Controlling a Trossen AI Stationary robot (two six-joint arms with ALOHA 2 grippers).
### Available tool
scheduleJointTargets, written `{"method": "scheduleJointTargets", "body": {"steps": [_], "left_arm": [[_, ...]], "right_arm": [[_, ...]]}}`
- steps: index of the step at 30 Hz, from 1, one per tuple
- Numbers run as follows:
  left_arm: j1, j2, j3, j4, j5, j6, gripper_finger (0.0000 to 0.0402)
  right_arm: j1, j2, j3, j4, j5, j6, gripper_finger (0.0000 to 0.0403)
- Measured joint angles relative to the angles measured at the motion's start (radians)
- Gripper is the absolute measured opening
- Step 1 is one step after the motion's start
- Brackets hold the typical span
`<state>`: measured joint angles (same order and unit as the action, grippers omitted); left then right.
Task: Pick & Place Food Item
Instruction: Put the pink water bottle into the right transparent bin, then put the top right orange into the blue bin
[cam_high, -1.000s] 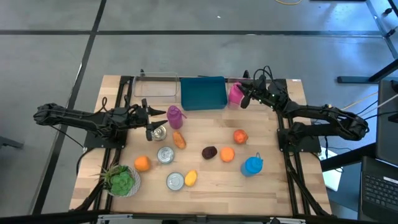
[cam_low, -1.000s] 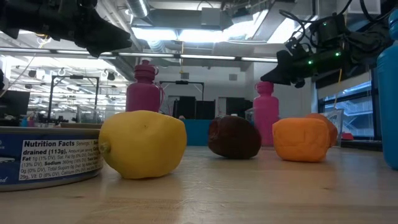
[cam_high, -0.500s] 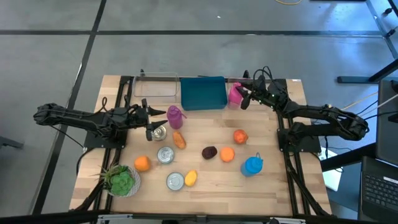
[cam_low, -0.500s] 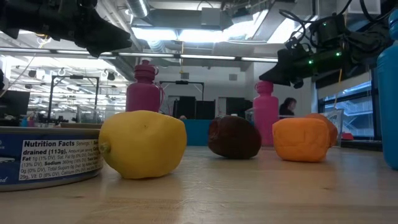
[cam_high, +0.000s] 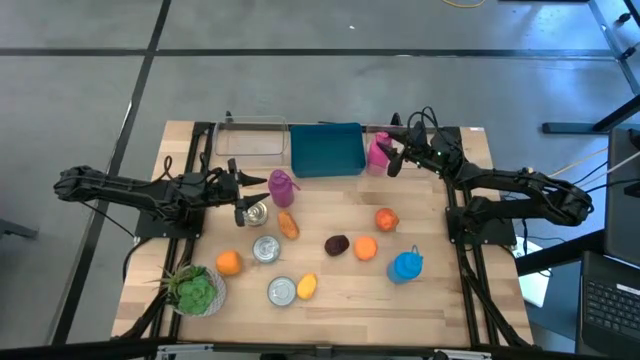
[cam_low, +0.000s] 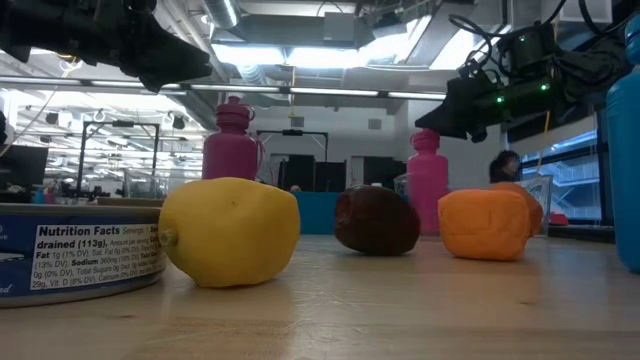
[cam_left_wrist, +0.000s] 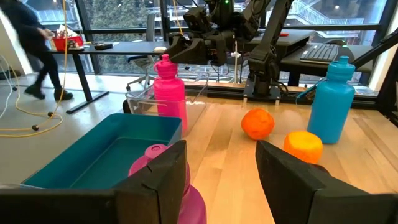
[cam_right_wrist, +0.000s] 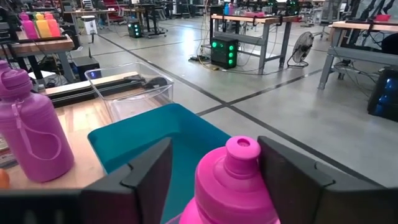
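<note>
A pink bottle (cam_high: 377, 153) stands upright on its base by the right side of the teal bin (cam_high: 326, 150). My right gripper (cam_high: 392, 156) is open, one finger on either side of the bottle's cap (cam_right_wrist: 239, 163) without touching it. A purple bottle (cam_high: 282, 187) stands upright just ahead of my left gripper (cam_high: 256, 186). That gripper is open, level and holds nothing. On the table lie food items: a lemon (cam_high: 307, 286), a dark plum (cam_high: 337, 244), two oranges (cam_high: 365, 247) (cam_high: 387, 219) and another orange (cam_high: 229, 262).
A clear bin (cam_high: 250, 140) sits left of the teal bin. Three cans (cam_high: 257, 212) (cam_high: 266, 249) (cam_high: 282, 290), a brownish food piece (cam_high: 288, 224), a blue bottle (cam_high: 406, 265) and a potted plant (cam_high: 196, 290) stand on the table's middle and near part.
My right gripper has opened around the pink bottle's cap without shifting; the bottle stays upright where it was. My left arm has kept still.
</note>
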<state>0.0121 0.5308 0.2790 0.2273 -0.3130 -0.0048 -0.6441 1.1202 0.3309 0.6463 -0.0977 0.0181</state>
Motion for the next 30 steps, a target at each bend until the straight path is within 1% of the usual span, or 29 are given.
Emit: {"method": "scheduleJointTargets", "body": {"steps": [7,15,20,25,30], "left_arm": [[0.0,0.0,0.0,0.0,0.0,0.0,0.0187],[0.0,0.0,0.0,0.0,0.001,-0.001,0.0187],[0.0,0.0,0.0,0.0,0.001,-0.001,0.0186],[0.0,0.0,0.0,-0.001,0.001,-0.001,0.0185],[0.0,0.0,0.0,-0.002,0.001,-0.001,0.0185]], "right_arm": [[0.0,-0.01,0.013,-0.009,0.0,0.001,0.0235],[0.0,-0.013,0.074,-0.031,0.001,-0.032,0.0233],[-0.003,-0.016,0.105,-0.039,0.035,-0.07,0.0233],[-0.003,-0.059,0.145,-0.071,0.09,-0.116,0.0233],[-0.003,-0.145,0.205,-0.196,0.083,-0.157,0.0233]]}}
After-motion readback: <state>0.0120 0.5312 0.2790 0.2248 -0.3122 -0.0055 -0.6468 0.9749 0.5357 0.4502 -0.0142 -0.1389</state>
